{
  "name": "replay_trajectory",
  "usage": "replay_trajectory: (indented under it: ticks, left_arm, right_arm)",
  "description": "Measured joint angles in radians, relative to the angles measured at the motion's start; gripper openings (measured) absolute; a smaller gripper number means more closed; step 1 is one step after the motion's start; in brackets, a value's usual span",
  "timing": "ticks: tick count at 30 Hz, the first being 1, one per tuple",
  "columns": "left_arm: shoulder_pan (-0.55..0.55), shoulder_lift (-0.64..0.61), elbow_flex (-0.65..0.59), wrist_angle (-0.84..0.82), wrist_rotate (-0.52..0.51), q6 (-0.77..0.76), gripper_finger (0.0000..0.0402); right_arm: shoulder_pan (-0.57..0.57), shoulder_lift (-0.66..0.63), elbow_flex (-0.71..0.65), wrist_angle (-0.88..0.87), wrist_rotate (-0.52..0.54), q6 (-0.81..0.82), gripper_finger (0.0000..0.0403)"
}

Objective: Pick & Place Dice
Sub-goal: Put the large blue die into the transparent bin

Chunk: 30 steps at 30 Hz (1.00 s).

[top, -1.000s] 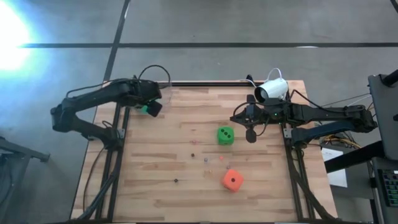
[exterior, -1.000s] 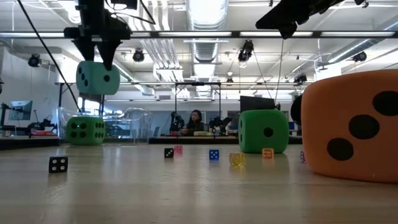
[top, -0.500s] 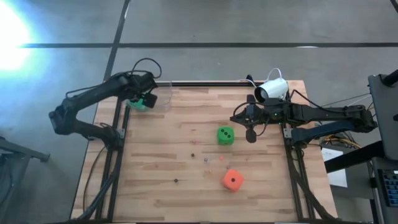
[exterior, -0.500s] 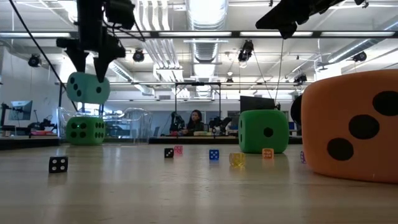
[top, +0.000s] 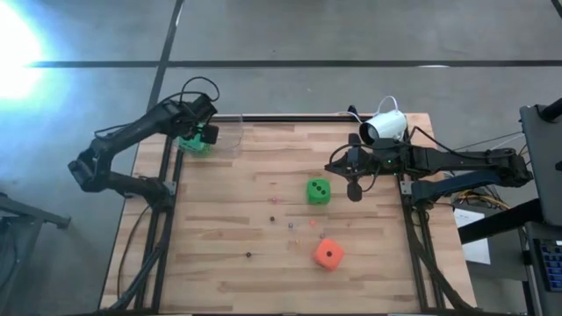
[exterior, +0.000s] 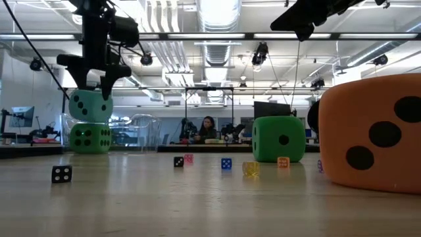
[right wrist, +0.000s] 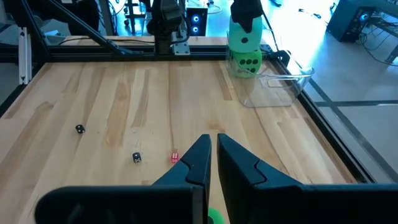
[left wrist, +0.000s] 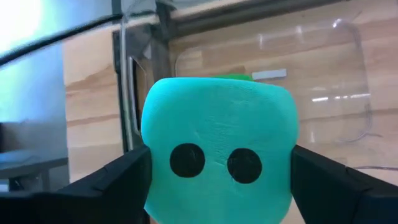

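**Teal die released on green die at upper left**

The teal die (exterior: 91,106) is being released by the left gripper (exterior: 93,77), on top of a green die (exterior: 91,137) inside the clear container (top: 225,137) at the upper left. The right gripper (top: 354,190) is seen clenched and empty, beside the second green die (top: 318,191). The orange-red die (top: 328,254) lies lower right of centre.

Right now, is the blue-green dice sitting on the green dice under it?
Yes. In the low view the teal die, being released by the left gripper, sits right on the green die; no gap shows.
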Motion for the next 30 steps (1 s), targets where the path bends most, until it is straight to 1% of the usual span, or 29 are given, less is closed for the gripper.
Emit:
replay_trajectory:
  ticks: [2, 5, 6, 10, 13, 18, 22, 30]
  left_arm:
    - [0.007, 0.0, -0.006, 0.007, 0.01, -0.005, 0.0345]
    - [0.012, 0.0, -0.007, 0.012, 0.021, -0.005, 0.0384]
    - [0.013, 0.0, -0.007, 0.011, 0.023, -0.004, 0.039]
    - [0.021, 0.0, -0.007, 0.013, 0.035, -0.008, 0.0387]
    - [0.021, 0.0, -0.007, 0.015, 0.032, -0.008, 0.0397]
    - [0.026, -0.01, -0.008, 0.014, 0.01, -0.014, 0.0391]
    - [0.028, -0.034, -0.008, 0.011, -0.015, -0.04, 0.0396]
    - [0.029, -0.049, -0.008, 0.006, -0.019, -0.041, 0.0399]
  right_arm:
    - [0.0, 0.0, 0.0, 0.0, 0.0, 0.0, 0.0027]
    - [0.0, 0.0, 0.0, 0.0, 0.0, 0.0, 0.0027]
    - [0.0, 0.0, 0.0, 0.0, 0.0, 0.0, 0.0027]
    - [0.0, 0.0, 0.0, 0.0, 0.0, 0.0, 0.0027]
    - [0.0, 0.0, 0.0, 0.0, 0.0, 0.0, 0.0027]
    - [0.0, 0.0, 0.0, 0.0, 0.0, 0.0, 0.0027]
    - [0.0, 0.0, 0.0, 0.0, 0.0, 0.0, 0.0027]
    - [0.0, 0.0, 0.0, 0.0, 0.0, 0.0, 0.0027]
